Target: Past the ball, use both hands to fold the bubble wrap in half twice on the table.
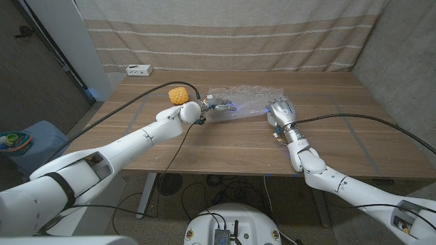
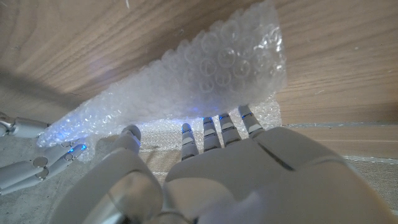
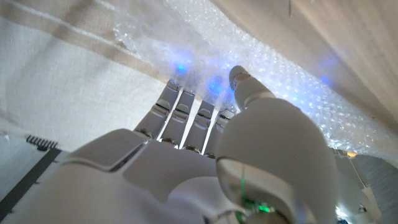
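1. Beside the ball (image 1: pixel 178 94), on the side toward the robot's right arm: bubble wrap (image 1: pixel 248 101) on the wooden table (image 1: pixel 225 146), one long edge raised off the wood like a flap in the left wrist view, not yet laid over.
2. Nearest the ball, left hand (image 1: pixel 214 104): fingers (image 2: pixel 211 130) side by side, tips at the wrap's (image 2: pixel 205 74) edge, thumb set apart. Cannot tell whether anything is actually pinched. If not, likely to lose that corner as soon as the flap swings over.
3. Farther from the ball, right hand (image 1: pixel 281 111): fingers (image 3: pixel 186 118) close together and running over the sheet (image 3: pixel 298 81), thumb underneath. Judged to be a hold, but a shallow one on slick film, so apt to slide out under any pull.
4. Uneven lift between the two ends: would skew the crease, leave the edges mismatched, and make the second fold worse.
5. Springy, light material: prone to reopening once released unless pressed down along the crease.
6. Left forearm close to the ball: a wide sweep could nudge it and send it rolling across the table.
7. Dragging rather than lifting: could pull the whole sheet toward the ball and bunch it.
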`<act>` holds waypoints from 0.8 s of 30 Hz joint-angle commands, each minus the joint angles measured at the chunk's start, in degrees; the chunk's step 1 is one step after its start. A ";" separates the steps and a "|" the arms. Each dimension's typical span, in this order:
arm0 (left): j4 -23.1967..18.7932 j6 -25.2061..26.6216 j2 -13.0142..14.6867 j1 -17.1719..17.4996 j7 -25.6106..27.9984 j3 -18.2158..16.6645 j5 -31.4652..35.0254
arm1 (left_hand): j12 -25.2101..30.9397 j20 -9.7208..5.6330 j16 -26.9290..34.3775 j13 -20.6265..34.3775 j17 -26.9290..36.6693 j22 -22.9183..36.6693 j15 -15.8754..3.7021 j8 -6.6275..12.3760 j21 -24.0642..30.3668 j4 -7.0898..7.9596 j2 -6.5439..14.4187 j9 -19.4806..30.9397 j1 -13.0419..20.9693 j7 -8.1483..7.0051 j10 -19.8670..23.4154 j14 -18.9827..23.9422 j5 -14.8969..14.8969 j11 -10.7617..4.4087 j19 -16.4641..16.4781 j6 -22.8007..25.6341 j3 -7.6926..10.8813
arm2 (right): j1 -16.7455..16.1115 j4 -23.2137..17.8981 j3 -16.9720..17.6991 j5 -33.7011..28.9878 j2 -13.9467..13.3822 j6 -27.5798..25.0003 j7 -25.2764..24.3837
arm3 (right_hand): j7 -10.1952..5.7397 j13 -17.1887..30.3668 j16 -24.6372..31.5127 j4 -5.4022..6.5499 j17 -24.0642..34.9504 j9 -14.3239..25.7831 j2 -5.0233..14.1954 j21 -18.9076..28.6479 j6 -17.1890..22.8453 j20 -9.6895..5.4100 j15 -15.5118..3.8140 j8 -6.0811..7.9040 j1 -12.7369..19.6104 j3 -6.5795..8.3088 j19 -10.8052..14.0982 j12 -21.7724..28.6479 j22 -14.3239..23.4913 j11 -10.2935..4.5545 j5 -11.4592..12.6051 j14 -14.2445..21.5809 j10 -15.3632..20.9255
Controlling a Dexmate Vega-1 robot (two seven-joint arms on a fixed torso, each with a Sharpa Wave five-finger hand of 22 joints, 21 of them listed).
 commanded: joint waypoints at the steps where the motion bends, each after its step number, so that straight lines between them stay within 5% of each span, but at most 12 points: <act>1: -0.95 -0.73 0.57 0.24 -0.81 -0.10 0.11 | -0.25 0.39 -0.20 0.00 0.18 0.36 0.28 0.34 0.16 0.06 0.16 0.08 -0.51 -0.15 -0.07 -0.40 0.21 0.08 0.81 -0.08 -0.36 | 3.13 2.28 -2.88 -6.38 -0.73 3.02 -8.96 | 0.04 -0.01 -0.36 0.06 -0.05 0.05 0.09 0.08 0.57 -0.28 -9.13 0.20 0.79 0.51 -0.11 -0.15 0.23 -0.23 0.19 -0.10 0.27; 24: -5.22 0.45 3.03 1.89 -2.93 -1.00 0.75 | -0.62 0.91 -0.68 0.03 0.22 0.40 0.37 0.27 -0.75 0.16 -1.39 0.08 -1.96 -0.42 -1.02 -1.13 0.23 -0.13 1.04 -0.43 -1.50 | 10.46 5.86 -6.75 -12.02 1.20 10.18 -14.62 | 0.62 -0.02 -0.32 0.06 0.63 0.02 0.16 -0.39 1.56 -0.66 -9.46 0.09 2.26 0.36 -1.59 -0.56 0.28 -0.33 0.11 -0.54 0.72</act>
